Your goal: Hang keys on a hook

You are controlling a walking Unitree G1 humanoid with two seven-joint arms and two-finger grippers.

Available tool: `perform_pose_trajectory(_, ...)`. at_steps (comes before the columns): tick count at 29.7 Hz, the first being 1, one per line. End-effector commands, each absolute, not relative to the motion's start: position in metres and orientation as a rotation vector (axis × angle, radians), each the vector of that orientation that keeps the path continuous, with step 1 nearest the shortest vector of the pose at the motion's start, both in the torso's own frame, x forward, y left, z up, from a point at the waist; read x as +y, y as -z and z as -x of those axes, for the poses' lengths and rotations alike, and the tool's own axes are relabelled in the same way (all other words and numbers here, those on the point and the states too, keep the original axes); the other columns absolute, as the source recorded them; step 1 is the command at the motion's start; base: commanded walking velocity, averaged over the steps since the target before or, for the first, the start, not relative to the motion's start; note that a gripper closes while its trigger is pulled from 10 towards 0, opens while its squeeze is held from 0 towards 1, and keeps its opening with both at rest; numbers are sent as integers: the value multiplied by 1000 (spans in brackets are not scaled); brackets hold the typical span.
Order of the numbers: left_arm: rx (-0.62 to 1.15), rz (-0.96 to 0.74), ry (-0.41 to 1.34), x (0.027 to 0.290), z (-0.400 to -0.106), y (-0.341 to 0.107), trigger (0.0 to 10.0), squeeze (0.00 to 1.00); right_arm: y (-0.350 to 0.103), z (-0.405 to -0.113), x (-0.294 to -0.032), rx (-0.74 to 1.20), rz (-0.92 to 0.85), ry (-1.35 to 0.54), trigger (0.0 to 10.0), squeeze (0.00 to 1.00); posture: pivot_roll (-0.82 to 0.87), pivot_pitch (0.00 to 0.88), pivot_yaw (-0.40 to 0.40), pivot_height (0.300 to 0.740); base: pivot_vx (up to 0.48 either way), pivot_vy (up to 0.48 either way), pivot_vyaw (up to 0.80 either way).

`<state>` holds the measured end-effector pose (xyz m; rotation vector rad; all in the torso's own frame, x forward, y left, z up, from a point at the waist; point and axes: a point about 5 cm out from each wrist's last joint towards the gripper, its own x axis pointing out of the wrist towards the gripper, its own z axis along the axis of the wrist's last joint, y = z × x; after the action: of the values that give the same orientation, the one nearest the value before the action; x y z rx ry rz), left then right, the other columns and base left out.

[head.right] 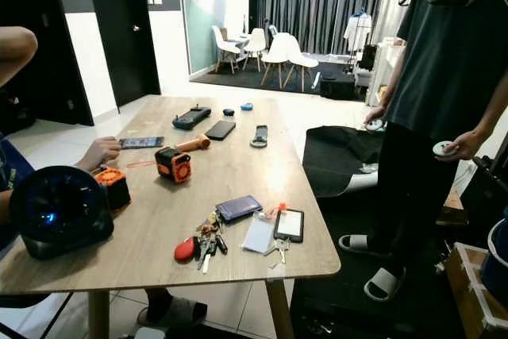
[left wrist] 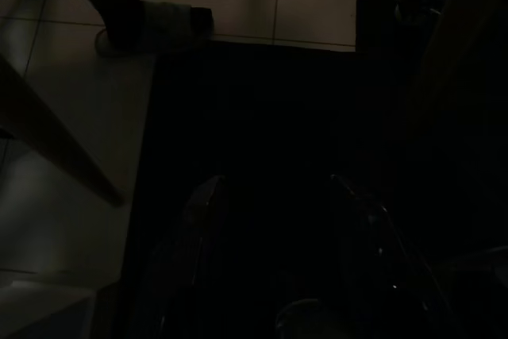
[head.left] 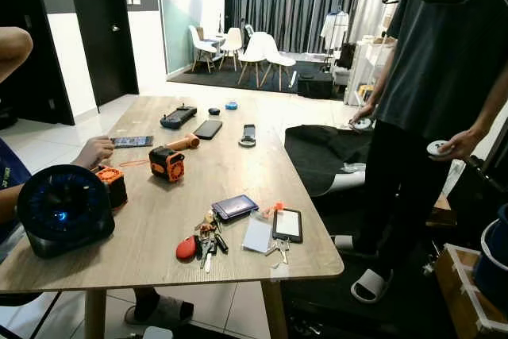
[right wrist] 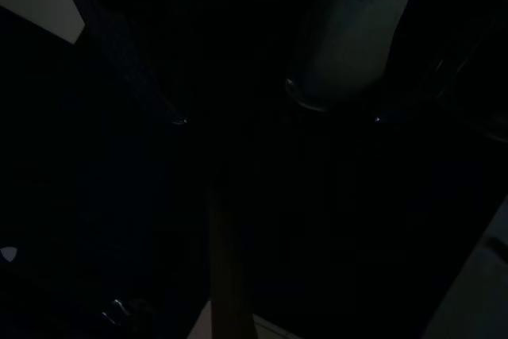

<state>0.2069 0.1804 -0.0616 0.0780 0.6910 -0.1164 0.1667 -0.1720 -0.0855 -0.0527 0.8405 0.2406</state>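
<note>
Left eye view shows a wooden counter (head.left: 198,220) with many small things on it. The keys (head.left: 208,242) lie near the front edge of the counter, in a bunch with a red tag (head.left: 186,248) touching them on the robot's left side. Just behind the keys is a dark purple wallet (head.left: 234,206). To the right of the keys lie a white card (head.left: 258,236) and a black phone (head.left: 287,225), and a second small set of keys (head.left: 279,250) rests at the front of these two. Farther back on the counter stand an orange and black device (head.left: 167,164) and, near the left edge, a round black fan (head.left: 63,210). A person's hand (head.left: 94,151) rests on the counter at the left side. Another person in a dark shirt (head.left: 444,53) stands to the right of the counter and holds a white controller (head.left: 439,148) in each hand.

Left wrist view is very dark; the left pincer (left wrist: 278,220) hangs above a dark mat beside the floor tiles, and its fingers (left wrist: 198,212) stand spread apart. Right wrist view is almost black, and I cannot tell how the right pincer stands.
</note>
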Motion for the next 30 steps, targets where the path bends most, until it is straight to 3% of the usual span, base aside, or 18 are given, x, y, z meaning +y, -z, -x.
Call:
perform_pose_trajectory(1, 700, -95, 122, 183, -208, 61, 10000, 0, 86, -166, -173, 843, 41, -223, 10000, 0, 102, 0, -30, 740, 0, 0, 0)
perform_pose_trajectory(30, 700, -83, 105, 181, -209, 61, 10000, 0, 84, -170, -177, 837, 50, -217, 10000, 0, 90, 0, -33, 740, 0, 0, 0)
